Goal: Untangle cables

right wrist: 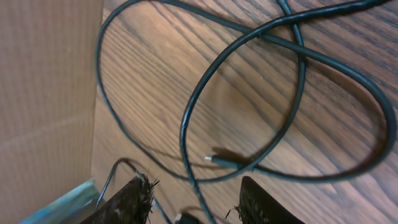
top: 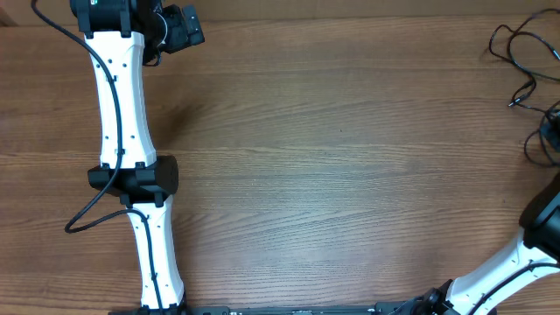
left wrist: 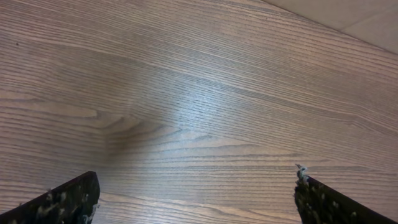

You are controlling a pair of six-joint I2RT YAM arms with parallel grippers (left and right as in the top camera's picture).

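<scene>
The cables point(top: 523, 54) lie on the surface point(top: 350, 175) at its far right corner, well apart from the left gripper point(left wrist: 196, 193) over the far left corner. Their loops cross one another just ahead of the right gripper point(right wrist: 196, 199). One strand runs between its jaws.

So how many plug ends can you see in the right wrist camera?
1: a silvery-tipped plug lying on the table among the looped cables, just ahead of the right gripper. Other ends may be hidden outside the frame.
</scene>
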